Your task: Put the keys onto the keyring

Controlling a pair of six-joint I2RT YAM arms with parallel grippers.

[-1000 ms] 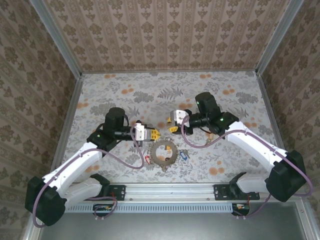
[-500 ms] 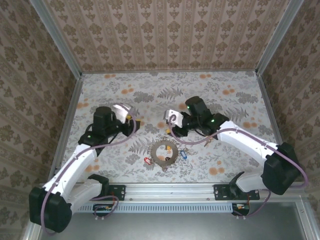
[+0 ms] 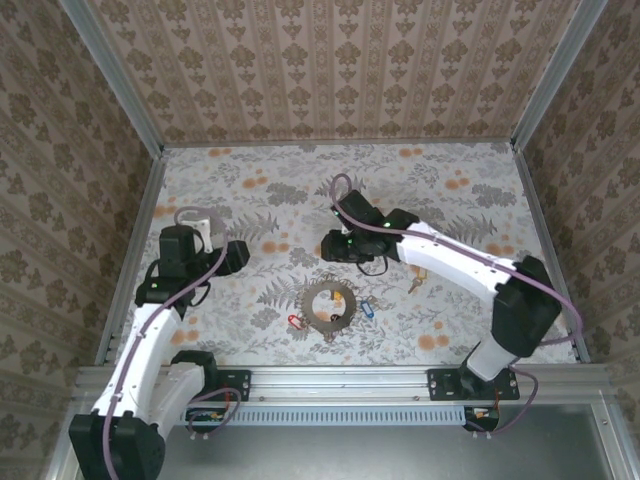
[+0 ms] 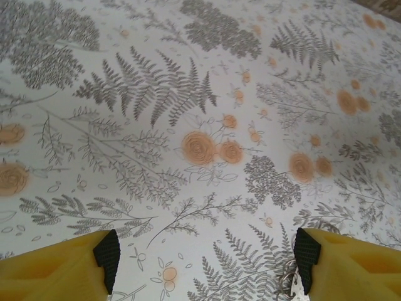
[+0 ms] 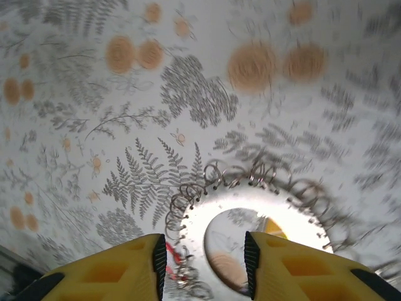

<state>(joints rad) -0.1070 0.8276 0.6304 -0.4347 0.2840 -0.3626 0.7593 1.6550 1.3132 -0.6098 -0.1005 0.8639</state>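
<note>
**Item under inspection.** The large, flat, dark brownish-grey keyring [image 3: 313, 298] lies flat on the floral-patterned worktop [image 3: 250, 190], towards the front middle and between the two arms. In the right wrist view its rim carries a row of small wire loops [image 5: 216, 179]. These are presumably where the keys are to be threaded.

**Keys.**
- A small red-headed key [image 3: 295, 321] lies just beside the keyring at its left front.
- A small blue-headed key [image 3: 367, 309] lies just beside it at the right front.
- A small brass key [image 3: 415, 285] lies further right, apart from the keyring.
- A yellow tab [image 5: 276, 227] shows at the keyring's inner opening. Whether it is threaded on cannot be told.

Judged from this layout, most of the task is outstanding.

**Right claw** [image 5: 205, 262]. It hangs just beyond the keyring's far edge, its camera looking down on the keyring. The yellow fingers are parted with nothing between them. The placement suggests it is lining up either to steady the keyring or to take the red-headed key, which shows beside one finger. The view is blurred, so contact cannot be confirmed.

**Left claw** [image 4: 203, 254]. It is over bare worktop, well to the left of the keyring, with fingers spread wide and empty. A small silvery metal piece [image 4: 290, 282] shows at the bottom edge beside one finger, and too little of it shows to identify it. Standing this far off appears to leave the right arm room to work.
</note>
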